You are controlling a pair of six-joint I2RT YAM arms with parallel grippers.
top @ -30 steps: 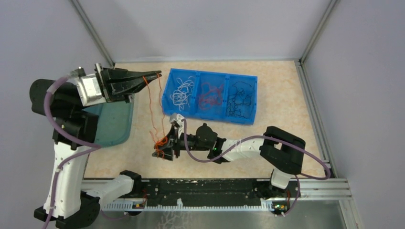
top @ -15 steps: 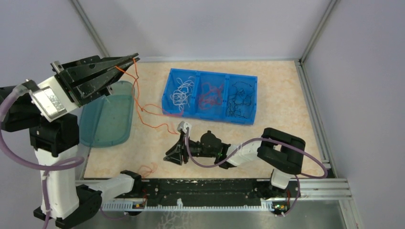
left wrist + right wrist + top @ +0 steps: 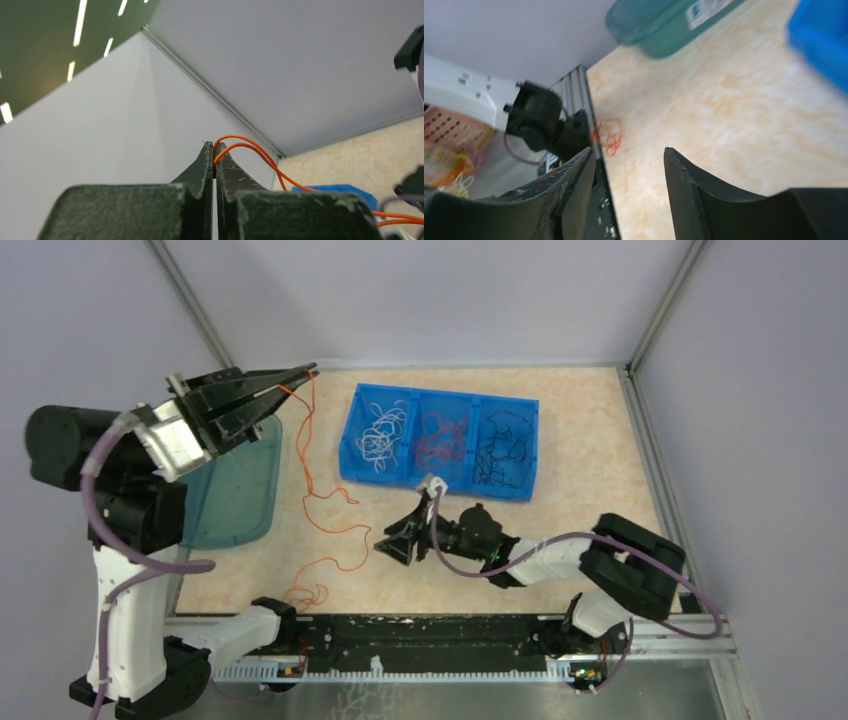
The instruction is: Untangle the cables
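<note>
My left gripper [image 3: 310, 368] is raised at the back left and shut on a thin orange cable [image 3: 303, 440]. In the left wrist view the cable [image 3: 250, 146] loops out from the tips of that gripper [image 3: 214, 146]. The strand drops to the table, winds across it and ends in a small curl [image 3: 305, 592] by the front rail. My right gripper [image 3: 395, 545] hovers low over the table, right of the strand. In the right wrist view this gripper [image 3: 629, 149] is open and holds nothing. The orange curl [image 3: 606, 135] lies beyond its fingers.
A blue bin [image 3: 440, 392] at the back has three compartments: white cables [image 3: 380, 430], red ones [image 3: 440, 438] and black ones [image 3: 503, 448]. A teal tray [image 3: 235, 490] lies at the left under the left arm. A black rail [image 3: 430, 635] runs along the front edge.
My left gripper swung left and then partly back with the orange cable still pinched. My right gripper moved right and toward the bin, away from the strand. The cable now trails slack across the table.
</note>
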